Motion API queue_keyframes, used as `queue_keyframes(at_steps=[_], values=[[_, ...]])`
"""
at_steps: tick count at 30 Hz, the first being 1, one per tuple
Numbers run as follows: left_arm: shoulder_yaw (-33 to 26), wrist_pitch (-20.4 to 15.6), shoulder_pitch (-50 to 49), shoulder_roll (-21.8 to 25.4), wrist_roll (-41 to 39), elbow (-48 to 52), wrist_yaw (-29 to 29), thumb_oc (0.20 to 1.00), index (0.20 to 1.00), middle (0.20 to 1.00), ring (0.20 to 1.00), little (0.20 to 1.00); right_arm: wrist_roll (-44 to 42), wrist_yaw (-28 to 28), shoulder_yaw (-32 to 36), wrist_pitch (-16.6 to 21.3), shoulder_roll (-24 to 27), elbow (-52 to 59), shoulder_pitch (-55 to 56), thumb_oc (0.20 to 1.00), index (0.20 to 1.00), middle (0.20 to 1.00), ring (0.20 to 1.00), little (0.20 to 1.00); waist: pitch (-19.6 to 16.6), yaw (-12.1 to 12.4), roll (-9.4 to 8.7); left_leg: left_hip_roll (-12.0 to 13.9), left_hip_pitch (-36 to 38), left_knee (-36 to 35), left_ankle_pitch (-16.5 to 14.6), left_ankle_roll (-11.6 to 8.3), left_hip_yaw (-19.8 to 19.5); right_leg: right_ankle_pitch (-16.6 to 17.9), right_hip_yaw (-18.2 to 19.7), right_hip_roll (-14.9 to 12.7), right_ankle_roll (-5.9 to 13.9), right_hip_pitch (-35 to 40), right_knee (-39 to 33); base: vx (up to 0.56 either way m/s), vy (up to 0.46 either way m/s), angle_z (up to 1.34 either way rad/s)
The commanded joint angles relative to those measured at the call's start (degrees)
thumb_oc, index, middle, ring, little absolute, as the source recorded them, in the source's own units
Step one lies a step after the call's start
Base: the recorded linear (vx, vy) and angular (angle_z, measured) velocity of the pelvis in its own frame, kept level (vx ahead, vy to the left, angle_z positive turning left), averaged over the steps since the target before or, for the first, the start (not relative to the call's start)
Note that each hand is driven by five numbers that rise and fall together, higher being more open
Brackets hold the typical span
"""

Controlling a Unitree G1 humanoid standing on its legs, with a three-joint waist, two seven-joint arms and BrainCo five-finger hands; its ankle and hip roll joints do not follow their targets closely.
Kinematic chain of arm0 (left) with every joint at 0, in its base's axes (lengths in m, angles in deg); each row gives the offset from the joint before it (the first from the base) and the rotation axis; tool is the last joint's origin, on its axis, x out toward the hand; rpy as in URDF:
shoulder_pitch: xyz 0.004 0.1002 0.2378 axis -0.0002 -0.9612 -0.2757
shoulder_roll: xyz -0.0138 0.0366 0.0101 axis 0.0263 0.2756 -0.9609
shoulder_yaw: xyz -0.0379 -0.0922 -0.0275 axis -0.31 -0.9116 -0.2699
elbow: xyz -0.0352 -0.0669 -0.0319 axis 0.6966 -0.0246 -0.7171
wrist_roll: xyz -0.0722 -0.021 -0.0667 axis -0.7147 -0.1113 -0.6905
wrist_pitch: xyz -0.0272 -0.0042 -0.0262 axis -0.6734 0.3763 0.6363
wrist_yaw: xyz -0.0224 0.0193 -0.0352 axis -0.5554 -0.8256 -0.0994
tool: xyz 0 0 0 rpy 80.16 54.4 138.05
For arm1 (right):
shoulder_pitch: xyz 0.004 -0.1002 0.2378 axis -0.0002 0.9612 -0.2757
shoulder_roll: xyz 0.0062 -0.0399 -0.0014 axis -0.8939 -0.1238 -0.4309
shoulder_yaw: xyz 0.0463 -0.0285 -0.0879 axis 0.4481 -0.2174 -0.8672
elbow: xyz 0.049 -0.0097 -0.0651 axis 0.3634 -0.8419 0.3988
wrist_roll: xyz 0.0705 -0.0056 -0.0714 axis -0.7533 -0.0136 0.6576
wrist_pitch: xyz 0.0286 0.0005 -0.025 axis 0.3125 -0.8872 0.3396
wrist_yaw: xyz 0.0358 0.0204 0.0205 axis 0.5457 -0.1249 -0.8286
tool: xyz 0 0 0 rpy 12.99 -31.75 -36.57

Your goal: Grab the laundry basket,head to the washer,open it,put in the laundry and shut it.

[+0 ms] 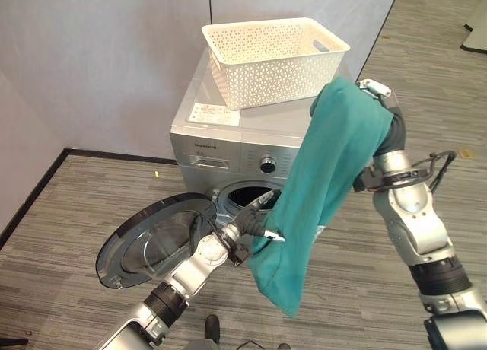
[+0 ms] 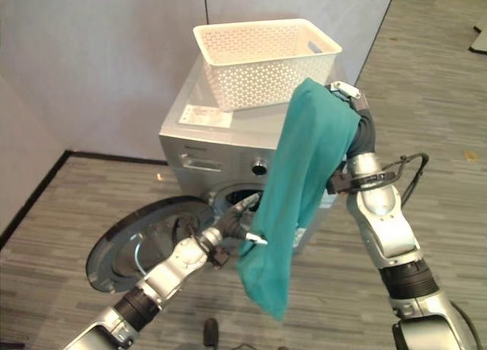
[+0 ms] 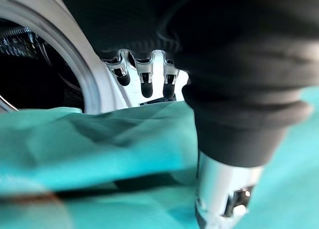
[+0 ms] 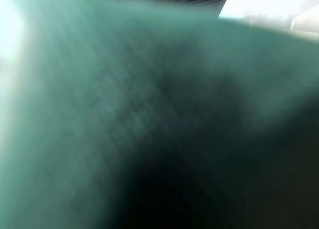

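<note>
1. Teal cloth (image 1: 327,167) hangs draped over the right hand (image 1: 374,86), fingers hidden, can't tell.
2. Left hand (image 1: 255,213), fingers straight, touches the cloth by the washer (image 1: 228,148) opening.
3. Door (image 1: 152,240) open, basket (image 1: 274,57) on top.

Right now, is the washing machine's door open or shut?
Open: the round door is swung out to the left, leaving the dark drum opening of the washer exposed.
</note>
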Motion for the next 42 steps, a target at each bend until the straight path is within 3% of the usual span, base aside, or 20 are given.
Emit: queue_keyframes(at_steps=[1, 7, 12, 23, 24, 25, 31, 33, 42], values=[[2.39, -0.98, 2.90, -0.23, -4.57, 2.19, 0.90, 1.000, 1.000, 1.000, 1.000, 1.000, -1.16, 0.87, 0.14, 1.77, -0.64, -0.20, -5.73, 0.200, 0.200, 0.200, 0.200, 0.200, -2.69, 0.84, 0.91, 3.19, 4.23, 2.15, -9.87, -1.51, 0.67, -2.06, 3.48, -0.68, -0.63, -4.86, 4.59, 0.03, -0.008, 0.00], [0.67, 0.62, 1.35, 1.76, -7.95, 7.60, 2.53, 1.000, 1.000, 1.000, 1.000, 1.000, -1.90, -0.45, -1.01, 0.75, -3.53, -1.91, -5.21, 0.200, 0.200, 0.200, 0.200, 0.200, -2.78, 1.28, 1.43, 3.17, 5.06, 2.58, -10.57, -1.35, 0.90, -2.03, 3.63, -0.78, -0.58, -4.04, 4.37, 0.01, 0.001, 0.00], [1.74, 1.30, 1.98, 0.47, -7.76, 6.25, 2.45, 1.000, 1.000, 1.000, 1.000, 1.000, -2.39, -0.79, -2.31, 0.27, -5.00, -2.76, -5.92, 0.200, 0.200, 0.200, 0.200, 0.200, -2.65, 1.16, 1.38, 3.12, 5.54, 2.43, -10.77, -1.12, 1.38, -1.90, 3.98, -0.90, -0.42, -4.22, 4.76, 0.00, 0.000, 0.00], [6.95, 2.04, 3.27, -3.86, 1.00, -5.63, 2.46, 1.000, 1.000, 1.000, 1.000, 1.000, -3.84, -0.87, -4.66, -0.41, -6.88, -3.91, -8.40, 0.200, 0.200, 0.200, 0.200, 0.200, -2.36, 0.84, 0.89, 3.75, 6.65, 1.53, -10.72, -1.05, 3.32, -1.79, 5.32, -0.45, -0.28, -5.07, 5.30, 0.01, -0.018, -0.09], [8.60, 2.16, 5.22, -6.76, 3.02, -12.50, 0.59, 1.000, 1.000, 1.000, 1.000, 1.000, -4.81, -0.38, -5.54, -0.30, -7.62, -3.60, -8.49, 0.200, 0.200, 0.200, 0.200, 0.200, -2.29, 0.43, 0.56, 4.04, 6.69, 1.50, -10.54, -1.26, 3.37, -1.92, 5.48, -0.20, -0.44, -5.09, 5.15, 0.00, -0.039, -0.10], [8.64, 1.99, 5.36, -6.97, 3.05, -12.82, 0.50, 1.000, 1.000, 1.000, 1.000, 1.000, -4.81, -0.36, -5.54, -0.29, -7.56, -3.61, -8.52, 0.200, 0.200, 0.200, 0.200, 0.200, -2.26, 0.45, 0.61, 4.05, 6.68, 1.50, -10.53, -1.28, 3.36, -1.93, 5.47, -0.19, -0.45, -5.09, 5.15, 0.01, -0.050, -0.10], [11.24, 1.71, 9.09, -10.22, -2.32, -12.43, -1.26, 1.000, 1.000, 1.000, 1.000, 1.000, -4.97, 1.02, -6.23, 0.11, -7.96, -3.94, -8.35, 0.200, 0.200, 0.200, 0.200, 0.200, -1.82, -0.24, 0.65, 4.25, 6.25, 1.45, -10.15, -1.50, 2.93, -2.14, 5.17, 0.10, -0.70, -5.30, 5.11, 0.00, -0.022, -0.03], [13.02, 1.97, 10.53, -11.49, -7.46, -10.39, -1.14, 1.000, 1.000, 1.000, 1.000, 1.000, -4.69, 1.99, -6.44, 0.02, -8.69, -4.80, -8.52, 0.200, 0.200, 0.200, 0.200, 0.200, -1.67, -0.45, 0.82, 4.22, 6.00, 1.24, -9.87, -1.51, 2.51, -2.16, 4.85, 0.17, -0.81, -5.17, 4.91, -0.01, -0.035, 0.01], [13.51, 2.62, 11.13, -12.31, -12.49, -9.96, -2.15, 1.000, 1.000, 1.000, 1.000, 1.000, -4.88, 2.90, -7.75, -0.46, -10.45, -6.59, -8.55, 0.200, 0.200, 0.200, 0.200, 0.200, -1.71, -0.68, 1.22, 4.14, 6.16, 1.10, -9.81, -1.57, 2.40, -2.12, 4.41, 0.25, -0.96, -4.98, 4.82, 0.00, 0.000, 0.00]])
